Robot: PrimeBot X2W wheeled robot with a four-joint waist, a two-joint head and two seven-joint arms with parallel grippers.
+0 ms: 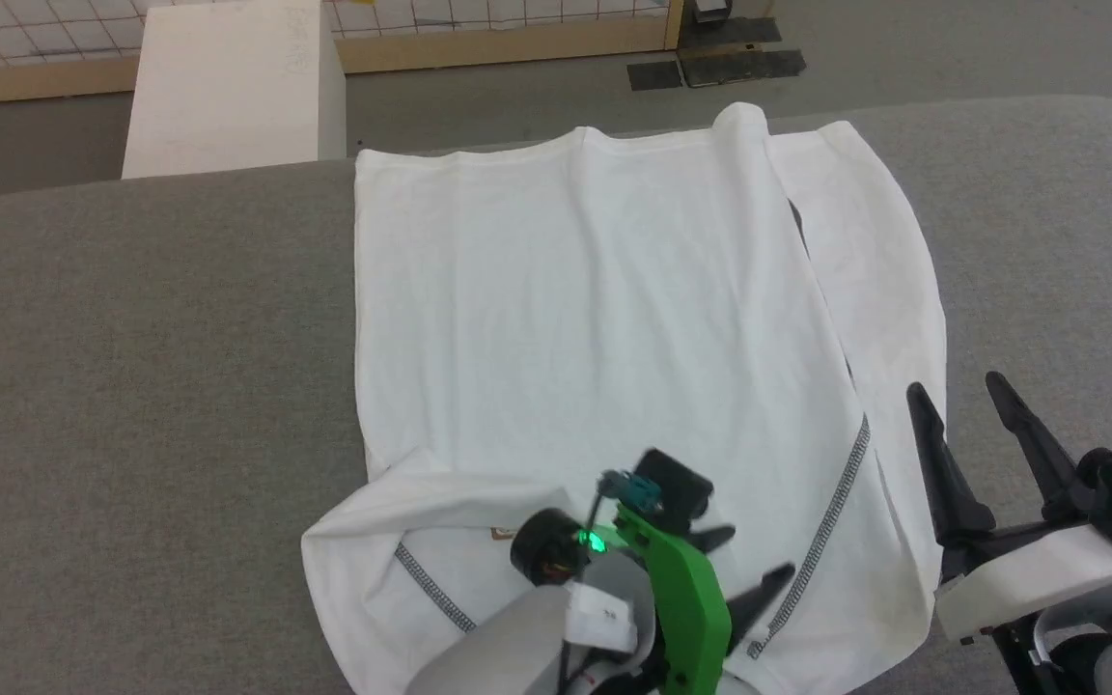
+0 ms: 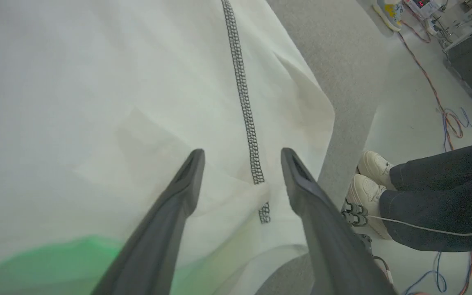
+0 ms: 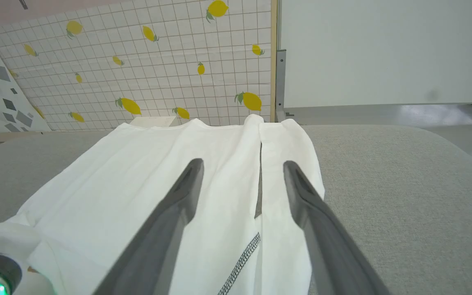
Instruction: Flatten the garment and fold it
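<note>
The white garment (image 1: 595, 319) lies spread on the grey padded table (image 1: 131, 338), its right sleeve folded along the body and its near left corner rumpled over. A dark zigzag seam (image 2: 242, 94) and a small orange-brown patch (image 1: 501, 533) show near the front. My left gripper (image 1: 741, 565) hovers over the garment's near edge, open, the seam end lying between its fingers (image 2: 242, 153). Beside the garment's right edge my right gripper (image 1: 957, 386) stands open and holds nothing; its fingers point along the folded sleeve (image 3: 243, 164).
A white box (image 1: 228, 87) stands behind the table's far left edge. A person's legs and pale shoes (image 2: 373, 180) are on the floor by the table's near edge, among cables (image 2: 445, 119). A lemon-patterned wall (image 3: 158, 69) rises behind.
</note>
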